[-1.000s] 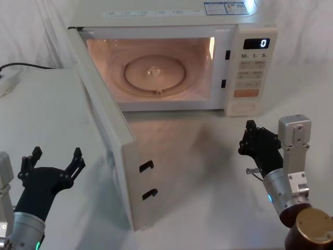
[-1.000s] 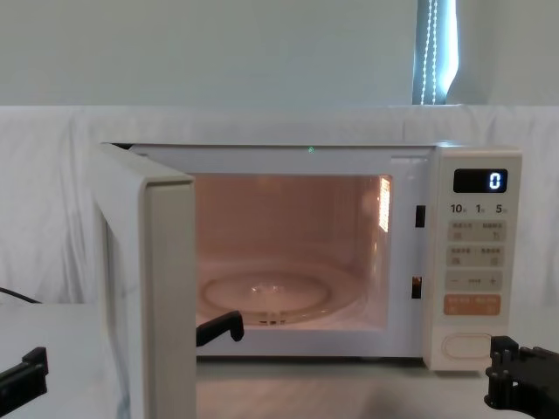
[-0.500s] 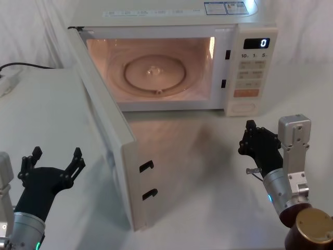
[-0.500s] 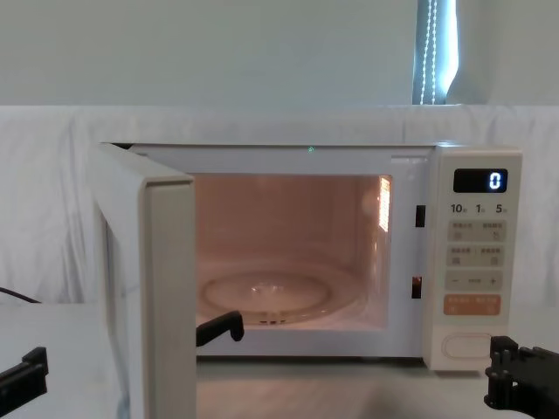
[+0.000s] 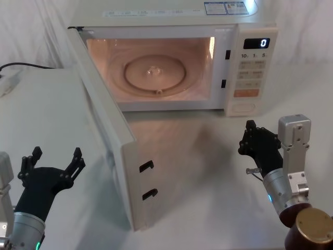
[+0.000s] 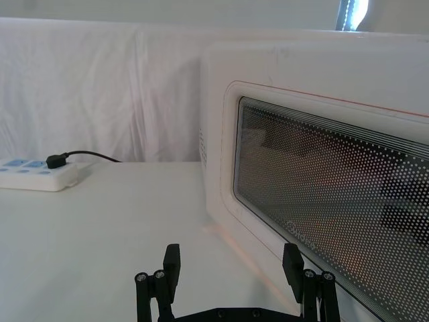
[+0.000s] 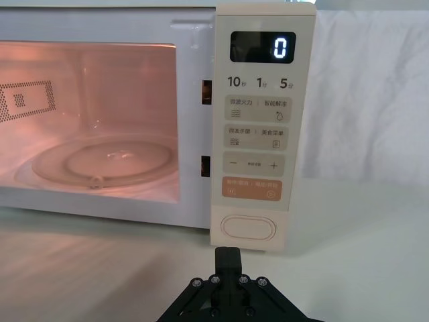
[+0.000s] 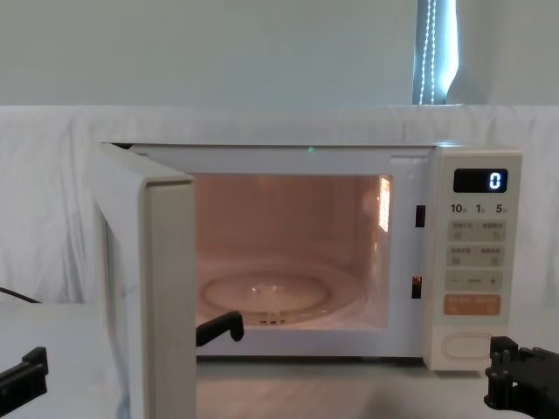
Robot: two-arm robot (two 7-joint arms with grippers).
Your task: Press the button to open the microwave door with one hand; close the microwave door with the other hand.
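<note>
Cream-coloured, the microwave door (image 5: 106,140) stands wide open over the counter (image 5: 47,109), its button (image 7: 249,227) already served. The left gripper (image 5: 52,165), jaws apart, waits outside the door to push it shut; the right gripper (image 5: 255,141), jaws together, sits back from the panel.

Both end effectors, left (image 5: 54,165) and right (image 5: 256,142), are black and blocky on silver wrists; the right arm ends in a bronze joint (image 5: 314,228).

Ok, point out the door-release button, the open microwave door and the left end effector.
door-release button (image 7: 249,227), right wrist view, centre of the pill key.
microwave door (image 5: 106,138), head view, inner face.
left end effector (image 5: 52,161), head view, between its spread fingertips.
</note>
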